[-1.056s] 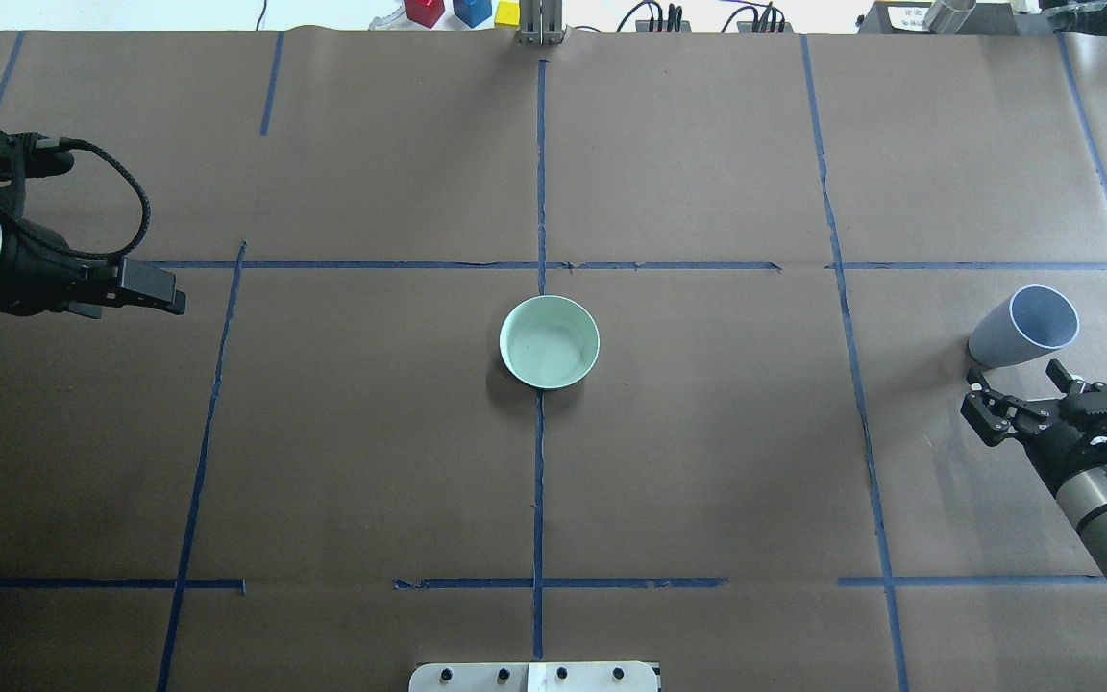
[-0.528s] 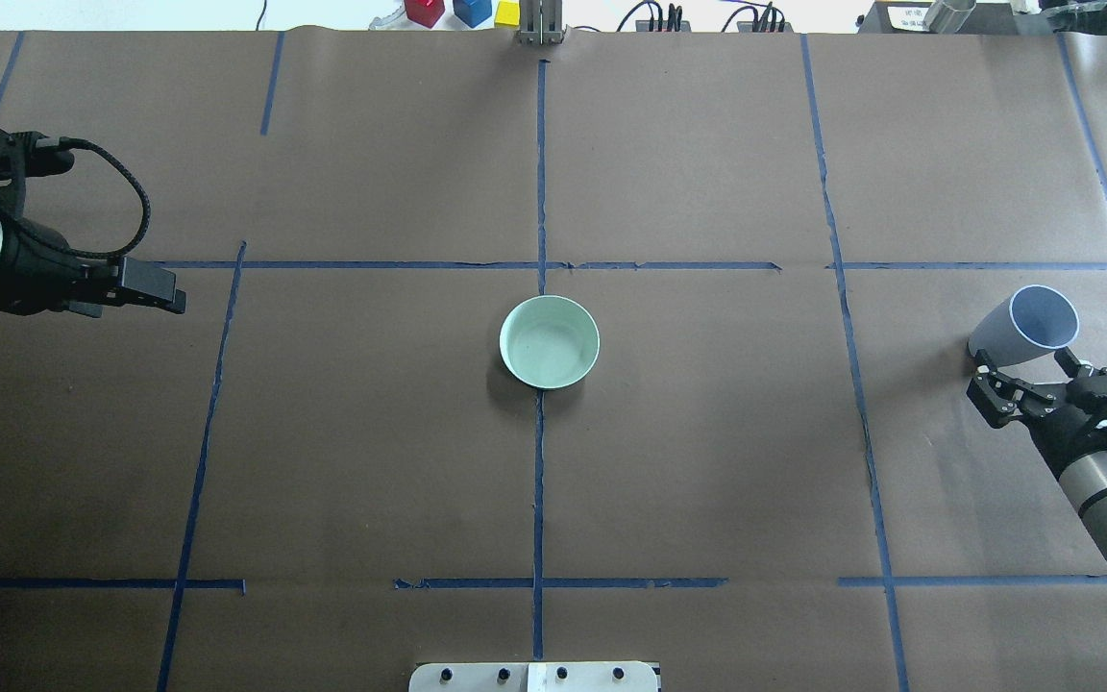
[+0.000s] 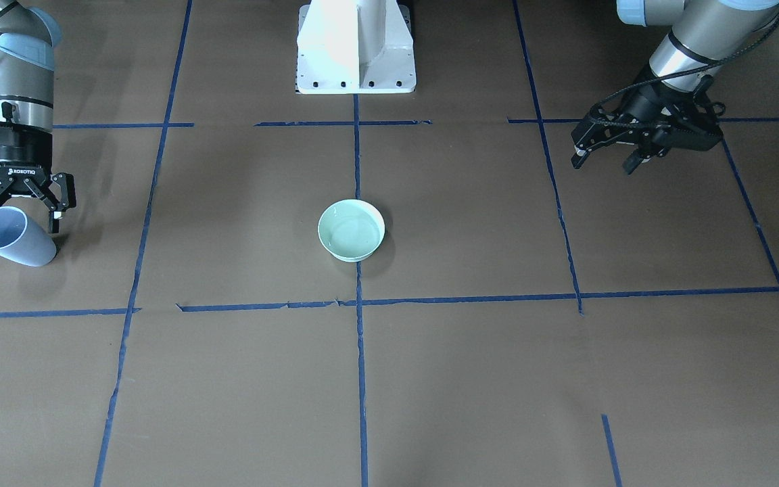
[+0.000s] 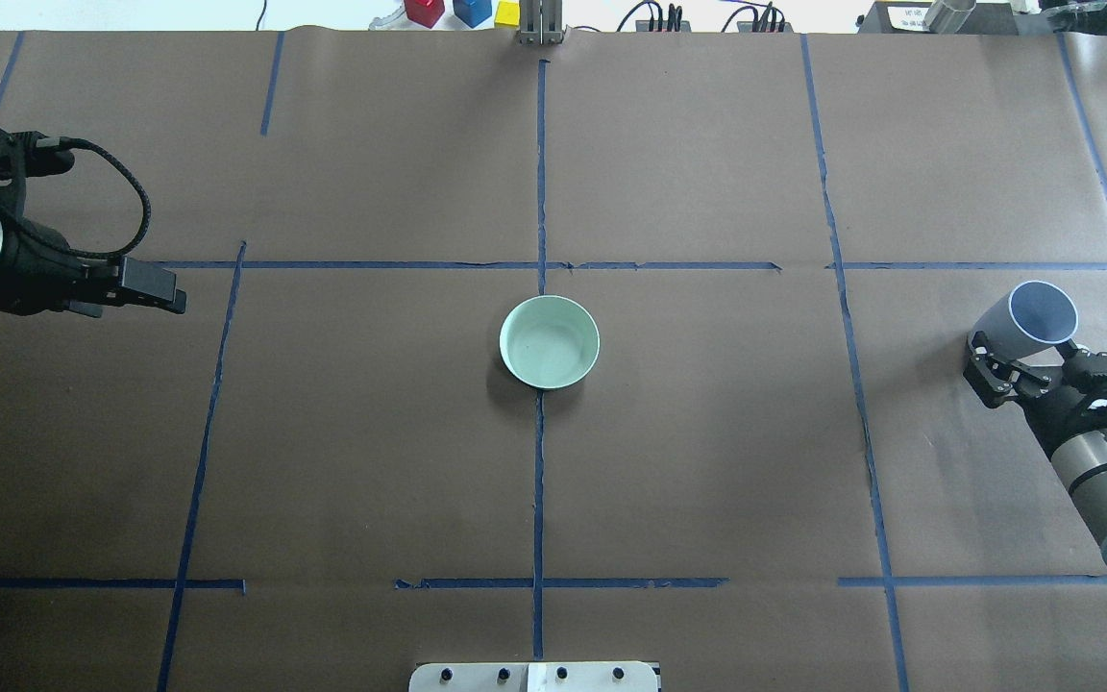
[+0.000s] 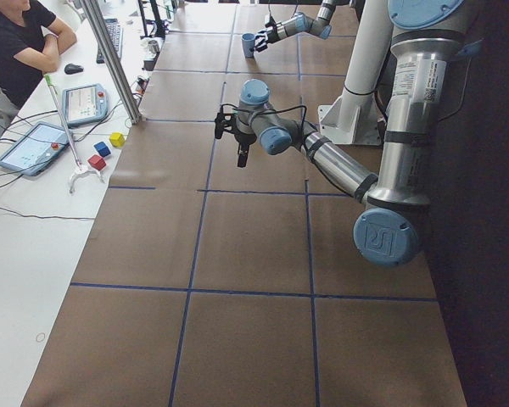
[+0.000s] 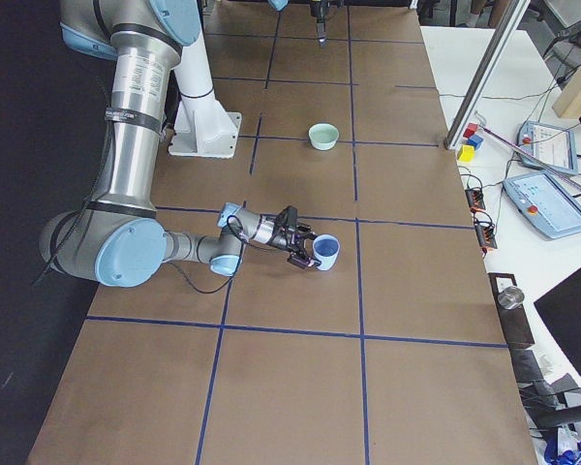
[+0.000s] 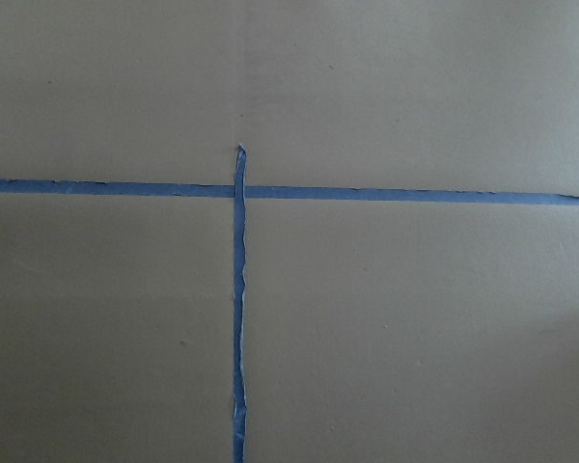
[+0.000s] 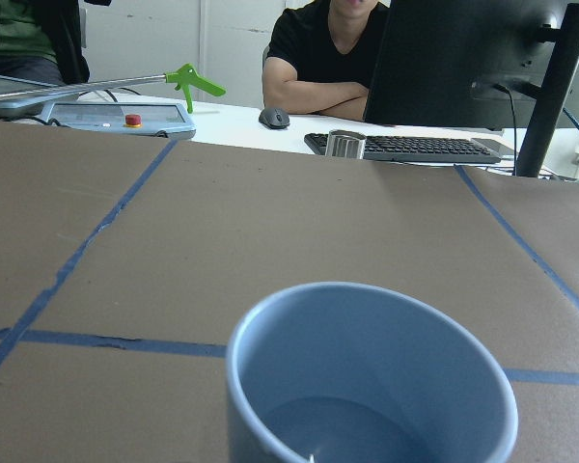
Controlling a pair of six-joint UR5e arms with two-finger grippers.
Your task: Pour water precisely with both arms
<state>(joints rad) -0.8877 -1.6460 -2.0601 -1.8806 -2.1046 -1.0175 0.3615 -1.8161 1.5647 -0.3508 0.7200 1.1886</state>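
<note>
A blue-grey cup point(image 4: 1034, 317) stands upright at the table's right; it also shows in the front view point(image 3: 14, 238) and the right side view point(image 6: 325, 253). In the right wrist view the cup point(image 8: 367, 376) is close, with a faint sheen of water point(image 8: 347, 429) at its bottom. My right gripper point(image 4: 1020, 356) is open, and its fingers flank the cup's lower part without closing on it. A mint bowl point(image 4: 550, 341) sits at the table's centre. My left gripper point(image 3: 604, 162) hovers open and empty at the far left point(image 4: 169, 296).
The white pedestal point(image 3: 356, 47) stands at the robot's side of the table. Blue tape lines point(image 7: 237, 289) cross the brown cover. Coloured blocks point(image 4: 462, 12) lie beyond the far edge. A person point(image 8: 338, 58) sits behind a keyboard point(image 8: 405, 147).
My right gripper has moved forward to the cup, and its open fingers now sit at either side of the cup's lower part. The left arm, the bowl and the cup have not moved.
</note>
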